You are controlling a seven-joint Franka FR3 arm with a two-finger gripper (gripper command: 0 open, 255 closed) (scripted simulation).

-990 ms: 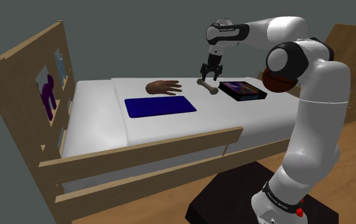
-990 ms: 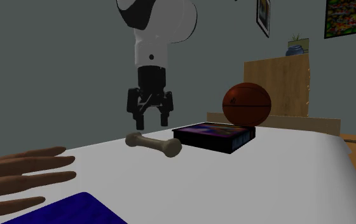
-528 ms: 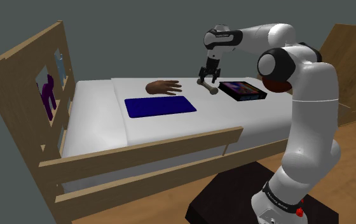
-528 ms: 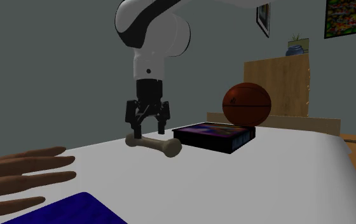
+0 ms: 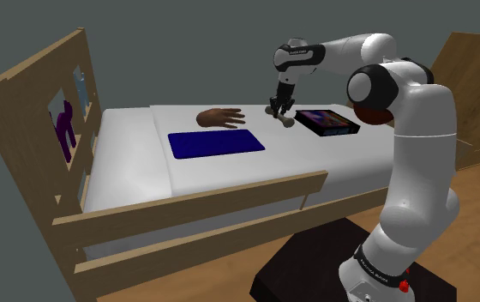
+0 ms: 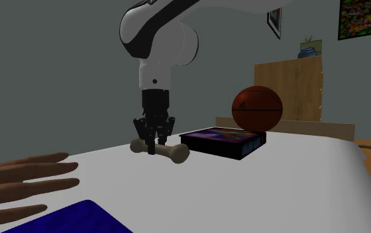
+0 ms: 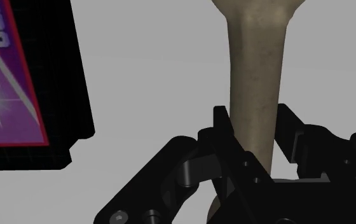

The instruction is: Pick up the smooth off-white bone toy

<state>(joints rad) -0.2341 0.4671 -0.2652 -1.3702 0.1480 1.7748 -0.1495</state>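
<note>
Gripper [image 6: 154, 144] stood upright over the bone toy [image 6: 175, 153], fingers [image 7: 224, 139] clasped across its narrow shaft, judged the easiest part to pinch. The toy lay flat on the bed [image 5: 131, 167], just beside the black box [image 6: 222, 141], not yet lifted

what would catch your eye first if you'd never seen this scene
The black gripper points straight down at the white bed, clasping the pale bone toy around its shaft, beside a dark boxed game. An orange-brown basketball sits behind that box in the second exterior view. A lifelike brown hand lies flat on the bed next to a deep blue mat.
</note>
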